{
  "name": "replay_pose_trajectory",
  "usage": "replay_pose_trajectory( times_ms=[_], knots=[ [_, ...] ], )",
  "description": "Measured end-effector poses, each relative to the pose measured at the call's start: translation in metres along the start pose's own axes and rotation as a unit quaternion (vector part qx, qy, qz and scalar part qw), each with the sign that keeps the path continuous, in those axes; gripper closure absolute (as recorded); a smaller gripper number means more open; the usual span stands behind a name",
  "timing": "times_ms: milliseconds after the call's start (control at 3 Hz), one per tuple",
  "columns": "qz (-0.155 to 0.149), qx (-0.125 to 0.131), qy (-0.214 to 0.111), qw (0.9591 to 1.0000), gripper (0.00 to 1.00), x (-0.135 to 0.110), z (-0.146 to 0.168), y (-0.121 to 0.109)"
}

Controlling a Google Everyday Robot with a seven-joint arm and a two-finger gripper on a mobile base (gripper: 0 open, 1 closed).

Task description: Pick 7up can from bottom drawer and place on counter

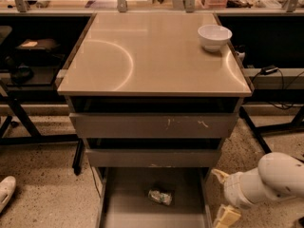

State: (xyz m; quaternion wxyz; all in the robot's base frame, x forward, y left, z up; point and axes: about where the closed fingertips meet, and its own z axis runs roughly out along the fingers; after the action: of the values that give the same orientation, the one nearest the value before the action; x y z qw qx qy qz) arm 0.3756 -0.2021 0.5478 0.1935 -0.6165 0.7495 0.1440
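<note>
The 7up can [160, 196] lies in the drawer [127, 201] (pulled out, lowest one); just right of the drawer, the pincer [223, 196] hangs spread wide, empty.

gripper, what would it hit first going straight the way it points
Probably the right wall of the drawer: the gripper, open at lower right, points left toward it, with the 7up can beyond. Depth is unclear.
</note>
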Motion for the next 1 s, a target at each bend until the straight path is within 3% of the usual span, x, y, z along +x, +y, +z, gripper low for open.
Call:
replay_pose_trajectory(
  times_ms=[333, 667, 1000],
  knots=[
    [-0.005, 0.002, -0.031, 0.9995, 0.0, 0.029, 0.056, -0.011],
    [0.007, -0.013, -0.056, 0.9983, 0.0, 0.057, 0.116, -0.022],
    [0.017, -0.027, -0.064, 0.9974, 0.0, 0.059, 0.132, -0.013]
  ],
)
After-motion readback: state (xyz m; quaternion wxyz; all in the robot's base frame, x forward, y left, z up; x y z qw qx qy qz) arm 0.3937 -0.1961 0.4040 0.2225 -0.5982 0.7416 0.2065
